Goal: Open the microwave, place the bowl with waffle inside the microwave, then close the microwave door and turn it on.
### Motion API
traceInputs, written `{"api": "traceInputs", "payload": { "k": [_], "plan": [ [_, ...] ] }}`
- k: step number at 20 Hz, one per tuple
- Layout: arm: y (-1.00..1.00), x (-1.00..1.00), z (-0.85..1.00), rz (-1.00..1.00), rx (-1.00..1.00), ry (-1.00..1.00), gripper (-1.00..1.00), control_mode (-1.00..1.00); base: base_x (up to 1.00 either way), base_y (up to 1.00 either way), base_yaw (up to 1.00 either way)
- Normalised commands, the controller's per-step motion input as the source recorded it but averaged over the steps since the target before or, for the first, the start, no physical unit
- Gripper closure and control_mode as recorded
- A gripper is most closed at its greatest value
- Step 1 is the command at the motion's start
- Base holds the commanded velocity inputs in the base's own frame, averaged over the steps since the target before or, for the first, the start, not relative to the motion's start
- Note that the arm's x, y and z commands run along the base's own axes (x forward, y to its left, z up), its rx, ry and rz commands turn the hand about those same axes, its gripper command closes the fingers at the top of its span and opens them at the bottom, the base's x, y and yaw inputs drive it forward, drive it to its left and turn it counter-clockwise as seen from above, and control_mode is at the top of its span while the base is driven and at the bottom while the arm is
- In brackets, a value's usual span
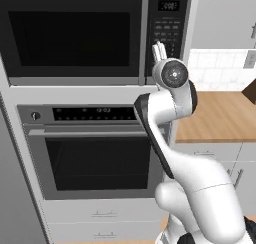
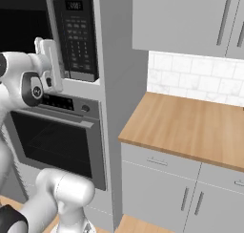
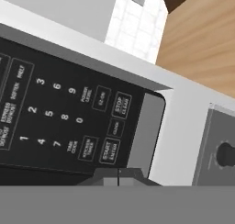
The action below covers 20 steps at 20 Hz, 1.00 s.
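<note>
1. Hovering close to the keypad panel (image 3: pixel 69 122) of the wide black and steel built-in microwave (image 1: pixel 75 35), the white arm's two-finger gripper (image 3: pixel 118 175) has its dark tips pressed together with nothing held between them.

2. In the hand view, the closed tips sit just below the start button (image 3: pixel 110 150) in the panel's bottom row, with the stop and clear button (image 3: pixel 121 105) and the number keys close by.

3. The wide black microwave door (image 1: pixel 70 38) with its dark glass window looks shut, its vertical grey bar handle (image 1: pixel 144 35) standing beside the keypad.

4. The bowl with waffle cannot be made out behind the dark glass, so whether it is inside cannot be told.

5. Judged risk: the keys are small and tightly packed, so a push that lands slightly off could hit a neighbouring key, or the plain trim beside the panel, and the microwave would not start.

6. Judged risk: approaching at a slant could make the tips slide across the smooth panel instead of pressing in.

7. Judged risk: the larger steel oven (image 1: pixel 95 153) with its round knob (image 1: pixel 35 116) lies directly below; drifting down would press the wrong appliance.
</note>
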Motion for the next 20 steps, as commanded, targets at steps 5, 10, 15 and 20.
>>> {"api": "traceInputs", "payload": {
  "k": [5, 10, 15, 20],
  "plan": [
    [0.00, 0.45, -0.18, 0.00, 0.00, -0.05, 1.00, -1.00, 0.00, 0.00, 0.00],
    [0.00, 0.52, 0.00, 0.00, 0.02, -0.01, 1.00, -1.00, 0.00, 0.00, 0.00],
    [0.00, 0.60, -0.11, 0.00, 0.00, 0.00, 1.00, -1.00, 0.00, 0.00, 0.00],
    [0.00, 0.81, -0.33, 0.00, 0.00, 0.00, 1.00, -1.00, 0.00, 0.00, 0.00]
  ]
}}
